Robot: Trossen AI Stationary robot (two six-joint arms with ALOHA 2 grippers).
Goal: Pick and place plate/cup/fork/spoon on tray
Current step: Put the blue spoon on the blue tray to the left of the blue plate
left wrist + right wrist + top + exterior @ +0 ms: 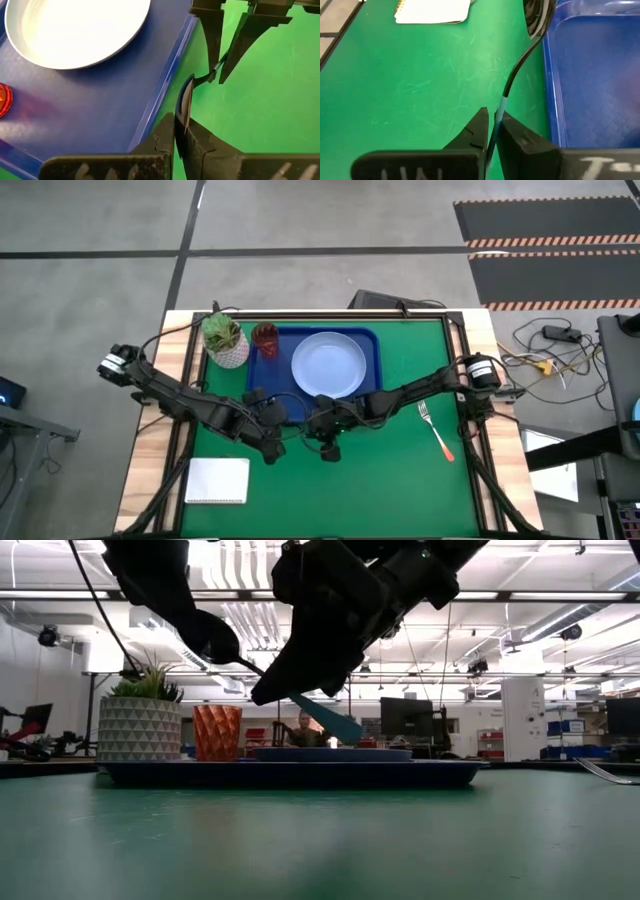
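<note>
Both grippers pinch the spoon [512,75] at once, just off the tray's near edge.

The right gripper [492,125] has its fingers pressed on the spoon's light-blue handle, while the left gripper [182,132] clamps the dark bowl end, so the spoon hangs between them above the green table [380,480]. In the low view the handle slants down, clear of the surface. The plate [328,365] lies on the tray [372,340], with the cup [265,338] at the tray's far corner next to a potted plant [226,340]. The fork [436,432] lies on the table, well apart to the right. A white notepad [218,480] sits near the front left.
</note>
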